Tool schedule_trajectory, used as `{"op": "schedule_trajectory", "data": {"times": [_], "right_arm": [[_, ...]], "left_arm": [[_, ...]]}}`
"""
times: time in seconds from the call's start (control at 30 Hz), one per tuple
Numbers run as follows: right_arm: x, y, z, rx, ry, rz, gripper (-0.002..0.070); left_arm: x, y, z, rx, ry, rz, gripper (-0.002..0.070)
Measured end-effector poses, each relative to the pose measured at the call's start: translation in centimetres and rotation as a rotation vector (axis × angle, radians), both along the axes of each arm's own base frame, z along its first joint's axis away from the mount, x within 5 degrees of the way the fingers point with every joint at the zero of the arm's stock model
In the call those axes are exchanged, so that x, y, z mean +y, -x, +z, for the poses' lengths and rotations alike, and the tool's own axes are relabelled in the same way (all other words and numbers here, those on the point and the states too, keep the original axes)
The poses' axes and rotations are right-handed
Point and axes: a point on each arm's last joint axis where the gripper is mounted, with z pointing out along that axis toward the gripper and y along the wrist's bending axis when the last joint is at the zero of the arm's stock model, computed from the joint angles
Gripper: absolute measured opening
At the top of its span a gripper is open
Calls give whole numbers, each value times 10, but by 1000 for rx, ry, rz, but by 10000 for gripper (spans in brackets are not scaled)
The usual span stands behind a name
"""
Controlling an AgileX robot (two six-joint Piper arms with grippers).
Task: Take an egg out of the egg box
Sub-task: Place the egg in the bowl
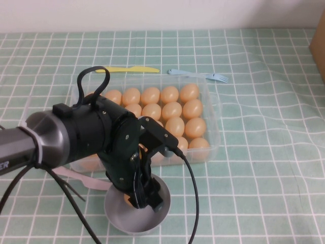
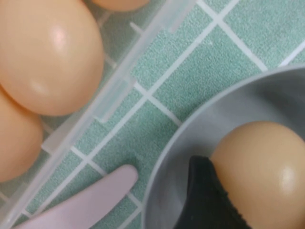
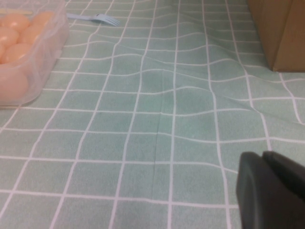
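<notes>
Orange-tan egg (image 2: 264,176) clamped in left hand (image 1: 143,197) over bowl (image 1: 152,219) | right hand (image 3: 271,191) shut, parked

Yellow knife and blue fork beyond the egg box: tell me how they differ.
The yellow knife is a plain flat blade; the blue fork ends in tines. The knife lies behind the egg box's left half, the fork behind its right corner. Both lie flat on the checked cloth. The left gripper is down in the grey bowl with an egg; the right gripper hovers over cloth.
</notes>
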Motion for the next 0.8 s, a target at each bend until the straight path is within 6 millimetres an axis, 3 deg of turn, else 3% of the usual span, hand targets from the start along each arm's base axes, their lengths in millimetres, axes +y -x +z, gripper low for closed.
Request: {"op": "schedule_trajectory", "data": {"times": [0.63, 0.8], "right_arm": [[0, 0, 0, 0, 0, 0, -17], [0, 0, 0, 0, 0, 0, -17]], "left_arm": [[-1, -2, -12, 25, -26, -2, 355], [-2, -2, -12, 22, -23, -2, 417]]}}
